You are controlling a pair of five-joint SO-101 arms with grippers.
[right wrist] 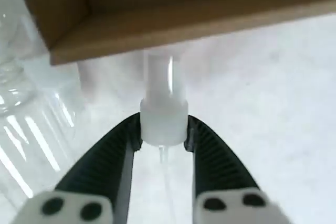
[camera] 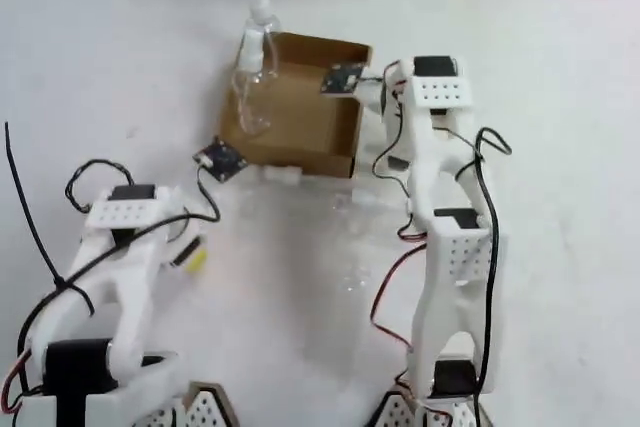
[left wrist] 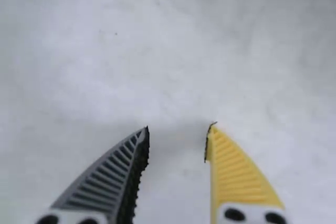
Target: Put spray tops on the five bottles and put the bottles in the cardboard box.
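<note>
The cardboard box (camera: 300, 122) sits at the table's far middle. Two clear bottles with spray tops (camera: 255, 57) stand at its left side. My right gripper (right wrist: 163, 127) is shut on a white spray top (right wrist: 163, 111), whose thin tube hangs down between the fingers. It hangs just in front of the box's wall (right wrist: 184, 17), beside a clear bottle (right wrist: 26, 119). My left gripper (left wrist: 176, 135) is open over bare white table with nothing between its fingers. In the high view it lies low at the left (camera: 190, 255), in front of the box.
A small white piece (camera: 282, 175) lies on the table by the box's near wall. A faint clear object (camera: 350, 277) rests between the two arms. Black and red cables trail around both arms. The table stretches bare to the left and right.
</note>
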